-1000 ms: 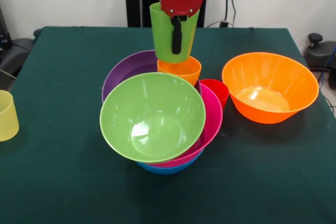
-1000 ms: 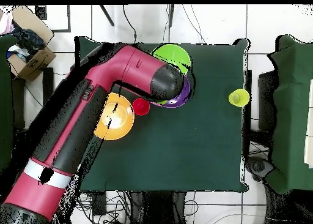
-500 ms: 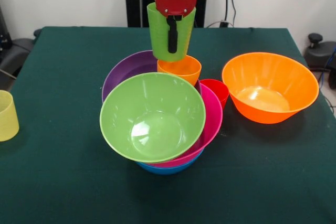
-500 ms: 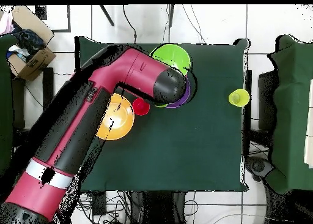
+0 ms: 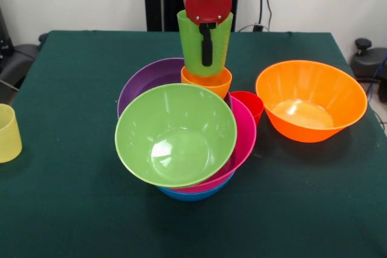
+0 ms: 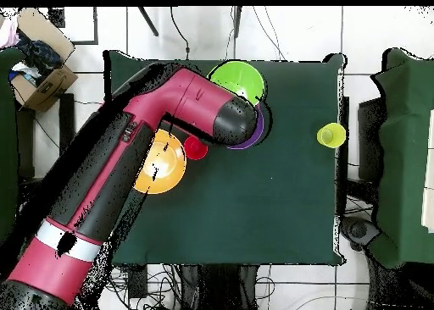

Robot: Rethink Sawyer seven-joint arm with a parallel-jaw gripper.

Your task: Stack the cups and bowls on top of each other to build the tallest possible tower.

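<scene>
My gripper (image 5: 206, 49) is shut on the green cup (image 5: 195, 46), with one black finger (image 5: 207, 43) down its outer wall. The green cup hangs upright with its base at or just inside the rim of the orange cup (image 5: 207, 82), which stands by the purple bowl (image 5: 145, 80). The lime green bowl (image 5: 175, 134) lies tilted on the pink bowl (image 5: 245, 134), over a blue bowl (image 5: 190, 196). The red cup (image 5: 249, 103) stands behind the pink bowl. In the overhead view the arm (image 6: 127, 167) hides the gripper and the green cup.
The orange bowl (image 5: 311, 98) stands alone at the right, and the pale yellow cup (image 5: 8, 132) at the left edge. The overhead view shows the lime bowl (image 6: 240, 78), the orange bowl (image 6: 161, 167), the red cup (image 6: 196, 147) and the yellow cup (image 6: 330, 135).
The gripper with the green cup first shifted slightly left and up, then moved right and down; the cup's base now meets the orange cup's rim.
</scene>
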